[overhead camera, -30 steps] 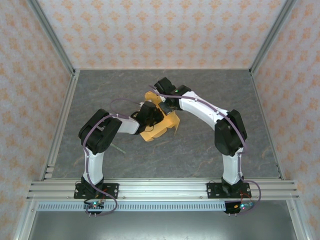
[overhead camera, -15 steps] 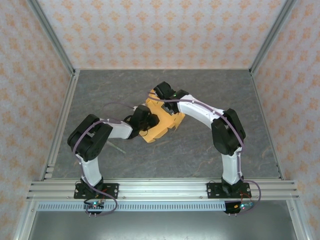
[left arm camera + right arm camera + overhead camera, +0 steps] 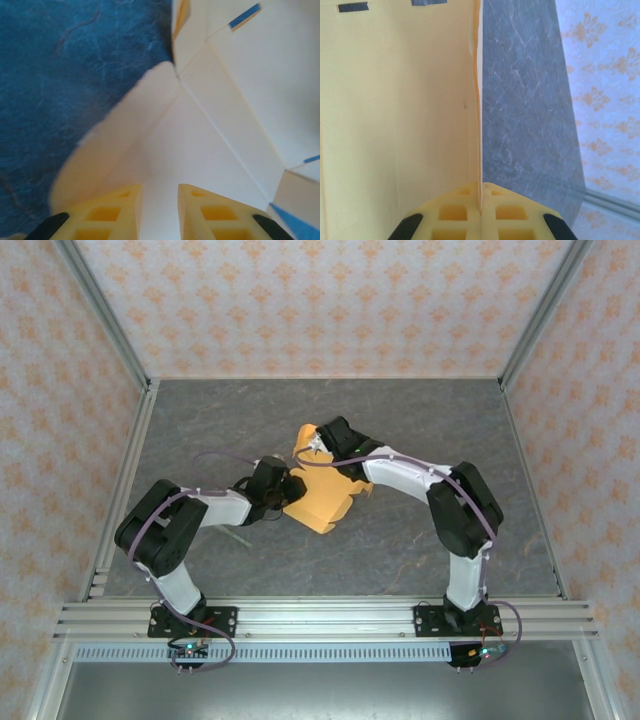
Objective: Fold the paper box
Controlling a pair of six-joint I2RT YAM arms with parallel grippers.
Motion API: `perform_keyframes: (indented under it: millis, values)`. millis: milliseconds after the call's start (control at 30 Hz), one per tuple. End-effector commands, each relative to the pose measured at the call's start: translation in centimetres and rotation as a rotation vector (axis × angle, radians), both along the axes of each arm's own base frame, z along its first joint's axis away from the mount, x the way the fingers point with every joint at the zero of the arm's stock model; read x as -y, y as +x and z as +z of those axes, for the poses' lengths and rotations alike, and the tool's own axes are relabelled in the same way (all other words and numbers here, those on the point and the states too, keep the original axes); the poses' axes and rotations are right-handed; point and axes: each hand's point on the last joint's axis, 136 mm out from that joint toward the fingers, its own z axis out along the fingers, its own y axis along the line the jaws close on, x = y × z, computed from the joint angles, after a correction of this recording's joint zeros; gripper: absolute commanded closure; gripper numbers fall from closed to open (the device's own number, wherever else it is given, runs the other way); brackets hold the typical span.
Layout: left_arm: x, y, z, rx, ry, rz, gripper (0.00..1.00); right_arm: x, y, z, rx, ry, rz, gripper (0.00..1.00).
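Box (image 3: 325,502) sits mid-table (image 3: 420,550), partly folded. Right gripper (image 3: 480,197) is clamped on a panel edge, so use it as the anchor. Left gripper (image 3: 160,200) has its jaws slightly apart with nothing between, facing a rounded flap (image 3: 112,150). Push the flap along its crease, slowly; a yank could tear the pinched edge.

- Top camera is looking down from behind the arms (image 3: 190,530) over the whole desk (image 3: 420,540).
- Left wrist camera is looking past the left tool (image 3: 159,192), close on the box (image 3: 240,90).
- Right wrist camera is facing the same box edge-on, desk beyond.
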Motion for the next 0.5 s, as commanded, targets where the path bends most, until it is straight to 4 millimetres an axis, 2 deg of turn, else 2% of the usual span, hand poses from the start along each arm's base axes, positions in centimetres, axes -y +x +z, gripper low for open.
perform_keyframes:
  millis: [0,233,367,467]
  values:
    - [-0.1,-0.4,0.7,0.022,-0.004,-0.025,0.75,-0.7,1.1,3.2,0.101,0.006,0.095,1.0]
    - [-0.4,-0.2,3.9,0.119,0.022,-0.077,0.75,-0.5,1.7,4.5,0.153,0.001,0.188,1.0]
    - [-2.2,0.5,6.1,0.17,0.041,-0.068,0.75,-0.2,2.1,4.7,0.159,0.026,0.219,1.0]
    - [-3.6,1.4,8.5,0.21,0.038,-0.048,0.74,-0.1,2.2,4.6,0.158,0.038,0.229,1.0]
